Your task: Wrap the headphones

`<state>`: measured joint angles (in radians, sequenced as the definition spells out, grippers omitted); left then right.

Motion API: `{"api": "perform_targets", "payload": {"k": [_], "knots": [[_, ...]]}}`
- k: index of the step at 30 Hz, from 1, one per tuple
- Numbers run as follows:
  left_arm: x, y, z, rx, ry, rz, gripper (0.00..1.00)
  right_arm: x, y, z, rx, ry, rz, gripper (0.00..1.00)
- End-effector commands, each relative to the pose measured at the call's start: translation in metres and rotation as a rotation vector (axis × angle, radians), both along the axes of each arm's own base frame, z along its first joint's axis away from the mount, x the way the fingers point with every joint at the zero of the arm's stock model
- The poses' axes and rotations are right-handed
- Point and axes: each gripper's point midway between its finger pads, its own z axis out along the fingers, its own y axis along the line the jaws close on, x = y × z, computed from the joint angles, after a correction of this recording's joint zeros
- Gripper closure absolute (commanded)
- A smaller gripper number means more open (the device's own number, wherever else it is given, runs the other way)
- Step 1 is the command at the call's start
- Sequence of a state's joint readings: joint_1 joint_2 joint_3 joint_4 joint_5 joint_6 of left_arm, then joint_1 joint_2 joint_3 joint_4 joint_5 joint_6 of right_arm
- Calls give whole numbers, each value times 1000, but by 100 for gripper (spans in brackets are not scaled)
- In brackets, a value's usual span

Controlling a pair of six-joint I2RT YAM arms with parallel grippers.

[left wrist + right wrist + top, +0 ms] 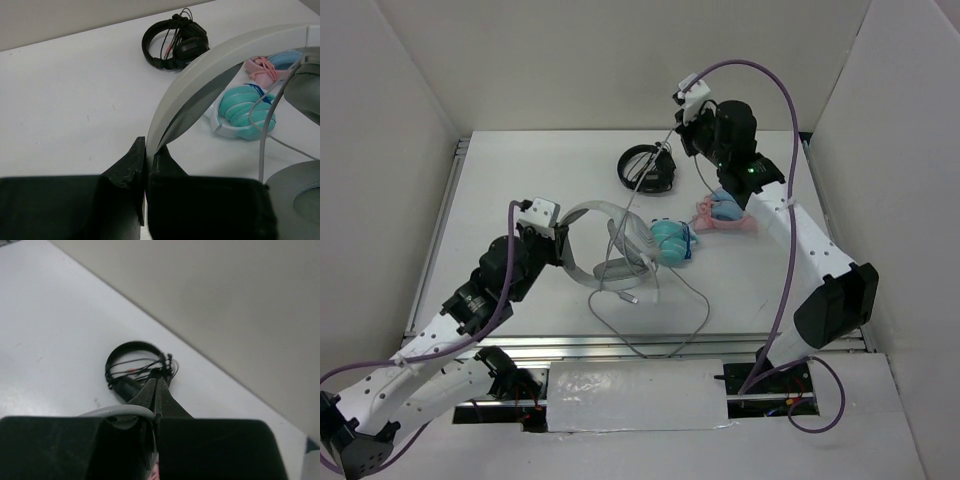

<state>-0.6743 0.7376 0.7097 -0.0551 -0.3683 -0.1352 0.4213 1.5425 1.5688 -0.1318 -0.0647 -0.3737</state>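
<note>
White desk (520, 180), headphones (618, 266) at its middle, nearer the front edge.
Left gripper (146, 150) clenched on the headband (200, 85); right gripper (157, 380), near the far edge, pinched shut on the thin grey cable (261, 150).

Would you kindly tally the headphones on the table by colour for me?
white and grey headphones: 1
black headphones: 1
teal headphones: 1
pink-and-blue headphones: 1
Total: 4
</note>
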Motion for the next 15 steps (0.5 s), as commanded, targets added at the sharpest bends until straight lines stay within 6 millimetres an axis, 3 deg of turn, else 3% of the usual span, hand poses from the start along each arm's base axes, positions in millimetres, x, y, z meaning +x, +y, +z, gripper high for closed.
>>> {"api": "perform_targets", "payload": {"k": [1, 5, 6, 8, 9, 11, 12, 13, 14, 15], "knots": [[-6, -10, 72, -148, -149, -58, 100, -13, 16, 11, 139, -14, 151, 100], [-20, -30, 111, -197, -207, -194, 100, -24, 51, -26, 111, 60, 308, 98], [-25, -34, 129, -223, -231, -233, 100, -25, 61, -25, 116, 42, 331, 97], [-30, -36, 147, -255, -252, -257, 100, -28, 74, -41, 125, 72, 365, 97], [-35, -35, 166, -291, -276, -270, 100, -25, 81, -50, 139, 85, 381, 96], [-34, -32, 183, -343, -284, -245, 100, -30, 101, -62, 202, 139, 452, 94], [-35, -22, 207, -400, -303, -199, 100, -38, 115, -65, 225, 157, 494, 94], [-33, -19, 216, -416, -305, -179, 100, -43, 124, -69, 239, 169, 520, 93], [-25, -19, 213, -410, -269, -146, 100, -45, 133, -61, 285, 138, 531, 93], [-26, -13, 229, -440, -276, -117, 100, -49, 139, -70, 310, 147, 532, 93]]}}
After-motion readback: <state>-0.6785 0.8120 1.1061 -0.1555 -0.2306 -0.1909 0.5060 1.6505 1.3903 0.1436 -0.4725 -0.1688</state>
